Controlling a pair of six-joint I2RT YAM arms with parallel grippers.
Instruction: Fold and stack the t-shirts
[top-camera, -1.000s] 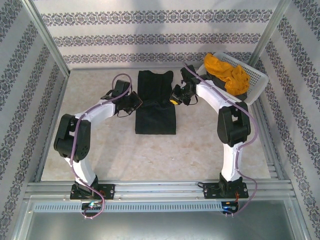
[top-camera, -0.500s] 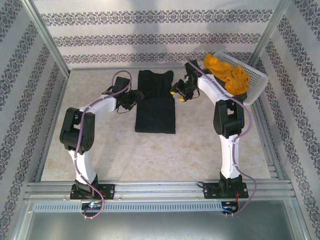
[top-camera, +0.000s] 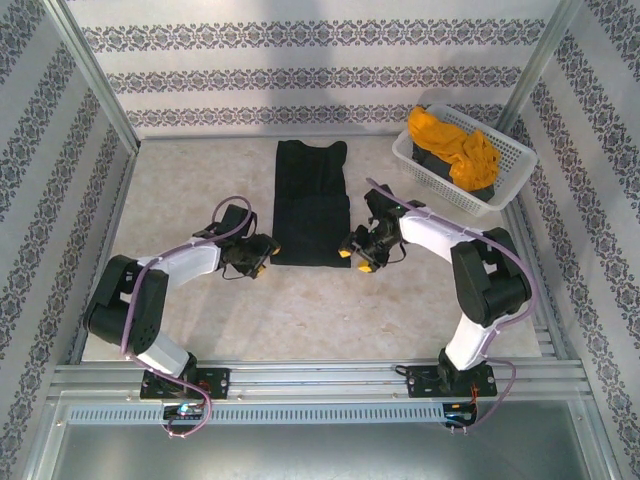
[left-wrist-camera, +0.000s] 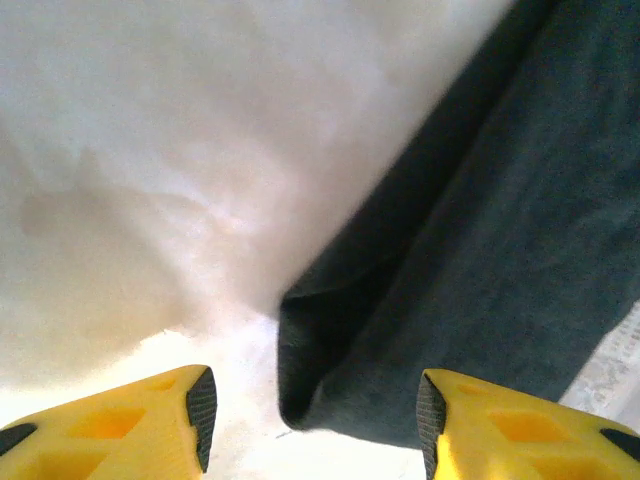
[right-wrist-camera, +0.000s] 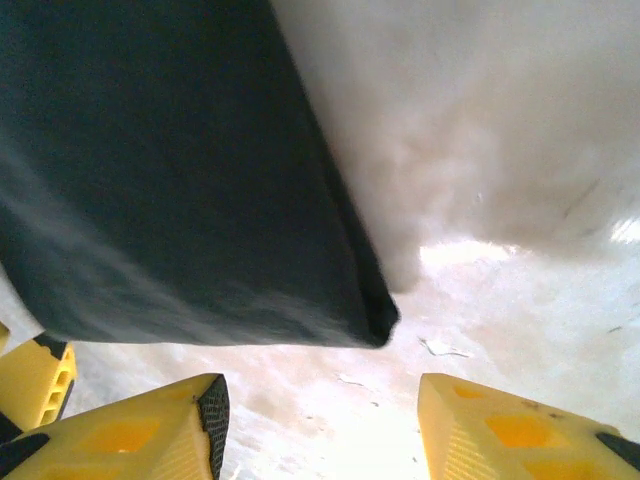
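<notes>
The black t-shirt (top-camera: 311, 203) lies folded into a long narrow strip on the table, running from back to middle. My left gripper (top-camera: 262, 248) is open at its near left corner; in the left wrist view that corner of the black t-shirt (left-wrist-camera: 470, 250) sits between the yellow fingers (left-wrist-camera: 150, 420). My right gripper (top-camera: 353, 250) is open at the near right corner, and the black t-shirt (right-wrist-camera: 180, 170) corner lies just ahead of its fingers (right-wrist-camera: 150, 425). The orange-yellow t-shirt (top-camera: 455, 145) is heaped in the basket over the dark grey t-shirt (top-camera: 432, 163).
The white lattice basket (top-camera: 500, 190) stands at the back right corner. Patterned walls and metal posts close in the table (top-camera: 300, 310) on three sides. A metal rail (top-camera: 320, 380) runs along the near edge by the arm bases.
Both grippers have moved from beside the shirt's middle toward me, down to its near corners. The shirt lies about as long and flat as before.
</notes>
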